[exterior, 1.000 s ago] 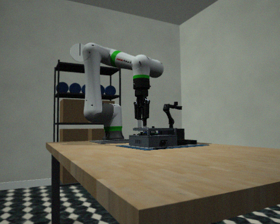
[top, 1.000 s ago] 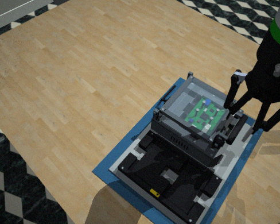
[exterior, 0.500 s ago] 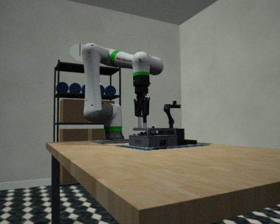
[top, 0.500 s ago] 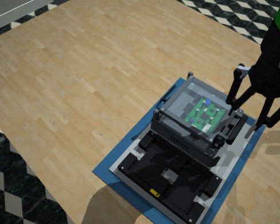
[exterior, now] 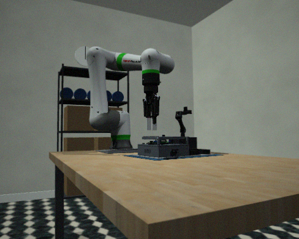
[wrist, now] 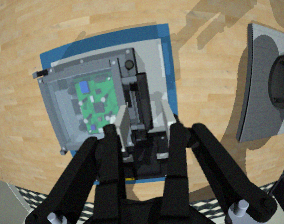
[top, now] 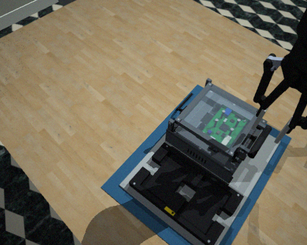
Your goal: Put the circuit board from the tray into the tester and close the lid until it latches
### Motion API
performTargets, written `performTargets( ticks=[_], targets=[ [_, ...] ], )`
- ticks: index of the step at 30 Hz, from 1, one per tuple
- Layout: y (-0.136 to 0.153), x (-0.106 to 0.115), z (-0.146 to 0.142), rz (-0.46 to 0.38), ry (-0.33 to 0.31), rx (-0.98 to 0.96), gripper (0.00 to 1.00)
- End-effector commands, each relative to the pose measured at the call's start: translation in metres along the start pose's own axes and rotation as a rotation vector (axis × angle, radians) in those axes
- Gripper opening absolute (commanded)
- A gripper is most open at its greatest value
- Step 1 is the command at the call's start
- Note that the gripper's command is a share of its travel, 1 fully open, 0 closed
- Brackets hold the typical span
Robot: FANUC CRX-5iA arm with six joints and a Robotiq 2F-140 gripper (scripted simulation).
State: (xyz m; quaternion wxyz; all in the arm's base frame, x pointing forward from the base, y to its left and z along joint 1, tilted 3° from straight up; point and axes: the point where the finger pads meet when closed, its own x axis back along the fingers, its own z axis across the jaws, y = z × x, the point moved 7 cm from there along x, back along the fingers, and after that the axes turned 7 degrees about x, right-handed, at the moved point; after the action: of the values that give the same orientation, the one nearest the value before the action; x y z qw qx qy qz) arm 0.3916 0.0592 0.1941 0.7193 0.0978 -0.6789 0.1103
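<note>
The tester (top: 195,146) (exterior: 163,151) has its clear-windowed lid (top: 191,114) (wrist: 63,107) (exterior: 149,137) lying about level over the green circuit board (top: 224,125) (wrist: 98,106). The board is face up, its white connector at the lower right in the top view. The lid's thick black handle bar (top: 261,142) (wrist: 143,97) runs along the robot side. Whether the latch hook is over the lid's edge cannot be made out. My gripper (top: 269,129) (exterior: 152,127) (wrist: 145,111) is open and empty, fingertips apart above the handle. The black tray (top: 235,201) shows no board in it.
Tester and tray stand on a light grey plate (top: 260,164) on a blue mat (top: 122,182) (wrist: 170,65). The robot's grey base plate (wrist: 253,100) is to the right in the wrist view. A small black jointed arm (exterior: 181,122) stands behind the tester in the exterior view.
</note>
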Motion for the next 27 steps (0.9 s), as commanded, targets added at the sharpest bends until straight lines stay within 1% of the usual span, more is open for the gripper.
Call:
performTargets(
  ticks=[1, 6, 8, 16, 27],
  targets=[
    [0.000, 0.011, 0.000, 0.000, 0.000, 0.000, 0.30],
    [0.000, 0.025, 0.000, 0.000, 0.000, 0.000, 0.30],
    [0.000, 0.025, 0.000, 0.000, 0.000, 0.000, 0.30],
    [0.000, 0.041, 0.000, 0.000, 0.000, 0.000, 0.30],
    [0.000, 0.046, 0.000, 0.000, 0.000, 0.000, 0.30]
  ],
)
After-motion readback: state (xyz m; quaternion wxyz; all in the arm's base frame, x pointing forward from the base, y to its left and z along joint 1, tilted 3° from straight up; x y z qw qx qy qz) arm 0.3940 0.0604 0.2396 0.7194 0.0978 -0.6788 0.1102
